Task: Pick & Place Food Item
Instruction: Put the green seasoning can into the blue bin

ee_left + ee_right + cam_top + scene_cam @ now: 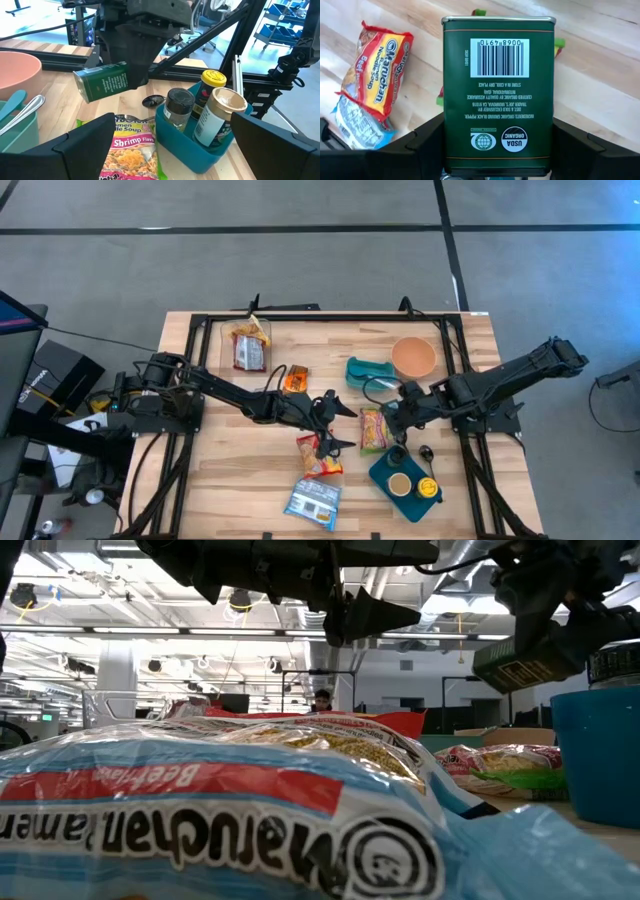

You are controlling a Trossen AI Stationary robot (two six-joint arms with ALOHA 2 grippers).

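The right gripper (131, 75) is clamped on a green pepper tin (498, 95) held above the tabletop (230, 470), beside the teal bin (385, 473). Rigid, light, smooth-sided — best held across its flat faces. The left gripper (335, 425) hangs wide open above a red ramen packet (318, 456).
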